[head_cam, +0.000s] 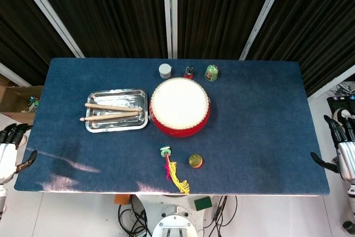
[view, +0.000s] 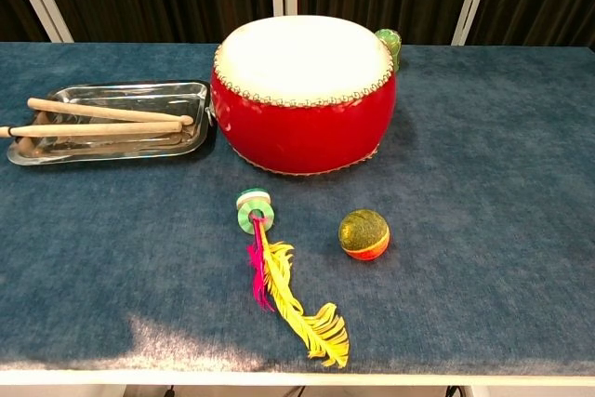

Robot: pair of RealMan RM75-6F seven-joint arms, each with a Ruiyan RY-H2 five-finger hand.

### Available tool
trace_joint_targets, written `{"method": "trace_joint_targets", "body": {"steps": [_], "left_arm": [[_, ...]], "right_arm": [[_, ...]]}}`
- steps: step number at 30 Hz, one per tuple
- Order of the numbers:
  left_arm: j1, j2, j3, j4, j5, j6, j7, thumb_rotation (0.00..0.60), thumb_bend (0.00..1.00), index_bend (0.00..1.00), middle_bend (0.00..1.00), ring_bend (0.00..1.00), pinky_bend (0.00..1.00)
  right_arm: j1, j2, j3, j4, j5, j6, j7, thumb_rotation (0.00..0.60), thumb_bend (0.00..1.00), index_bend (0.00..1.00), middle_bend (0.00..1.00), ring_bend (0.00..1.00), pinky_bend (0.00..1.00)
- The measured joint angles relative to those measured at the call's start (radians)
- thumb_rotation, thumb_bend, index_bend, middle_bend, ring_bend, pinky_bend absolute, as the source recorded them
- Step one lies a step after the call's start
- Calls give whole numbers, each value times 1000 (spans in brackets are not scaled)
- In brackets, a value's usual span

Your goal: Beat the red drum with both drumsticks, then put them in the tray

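The red drum with its white skin stands mid-table. Left of it, the metal tray holds both wooden drumsticks, lying lengthwise and nearly parallel; one juts past the tray's left rim. My left hand hangs off the table's left edge, fingers apart, holding nothing. Off the right edge, my right hand is likewise spread and empty. Neither hand shows in the chest view.
A feathered shuttlecock and a yellow-red ball lie in front of the drum. Behind the drum stand a white cap, a tiny figure and a green toy.
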Motion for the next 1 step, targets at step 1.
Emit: {"method": "trace_joint_targets", "body": {"steps": [1], "left_arm": [[8, -1, 8, -7, 6, 1, 5, 600, 296, 216, 193, 125, 202]], "right_arm": [[-7, -5, -5, 8, -7, 1, 8, 600, 176, 55, 168, 22, 48]]}}
